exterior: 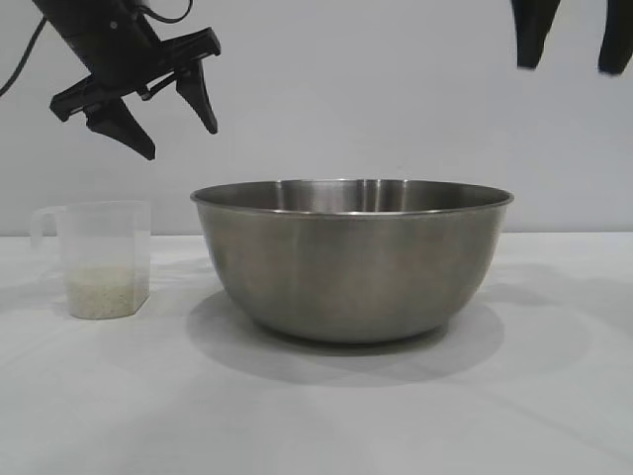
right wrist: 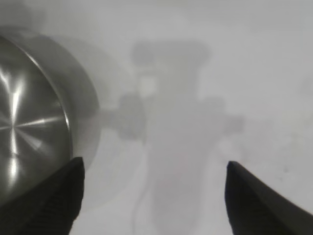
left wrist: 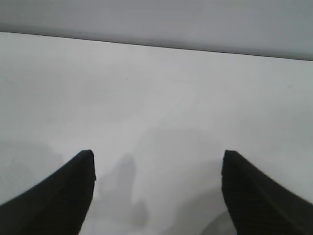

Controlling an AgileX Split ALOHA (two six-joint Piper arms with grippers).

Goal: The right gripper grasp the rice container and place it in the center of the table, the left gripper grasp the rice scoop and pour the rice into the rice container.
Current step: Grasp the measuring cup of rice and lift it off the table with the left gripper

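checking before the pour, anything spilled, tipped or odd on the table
Nothing stands out. The rice container sits upright on the table, the rice scoop stands upright beside it with the rice inside, and no loose grains are visible.

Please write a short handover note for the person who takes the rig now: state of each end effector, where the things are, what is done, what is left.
Left end effector: open, empty, in the air above the rice scoop.
Right end effector: open, empty, high above the table, beside the rice container.
Rice container: stands in the middle of the table, nothing grips it; its visible inside shows no rice.
Rice scoop: upright to the left of the container, apart from it, with the rice in its bottom.
Done: container placed.
Left: grasp the scoop and pour the rice into the container.
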